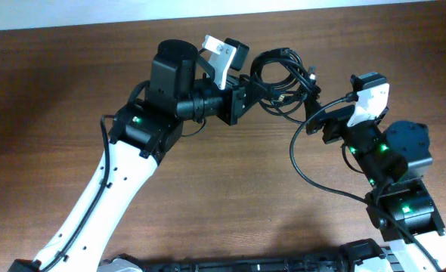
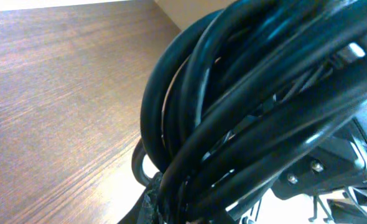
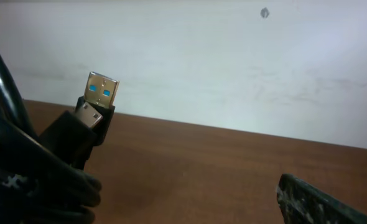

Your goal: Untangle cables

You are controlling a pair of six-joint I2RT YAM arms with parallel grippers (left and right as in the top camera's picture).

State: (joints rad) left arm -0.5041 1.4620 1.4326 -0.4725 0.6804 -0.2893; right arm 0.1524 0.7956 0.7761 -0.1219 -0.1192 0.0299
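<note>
The cables (image 1: 283,78) are a bundle of thin black loops held up off the brown table (image 1: 223,196) at the far middle. My left gripper (image 1: 247,91) is shut on the bundle's left side. In the left wrist view the cables (image 2: 246,112) fill the middle and right of the frame and pass over the gripper's textured finger (image 2: 151,198). My right gripper (image 1: 319,121) is open at the bundle's lower right. In the right wrist view one of its fingers (image 3: 314,200) shows at the bottom right, black cords (image 3: 22,174) lie at the left, and two USB plugs (image 3: 100,93) stick up from them.
A thicker black wire (image 1: 298,162) hangs in a loop from the right arm over the table. The table's far edge and a pale wall (image 3: 233,62) lie just behind the bundle.
</note>
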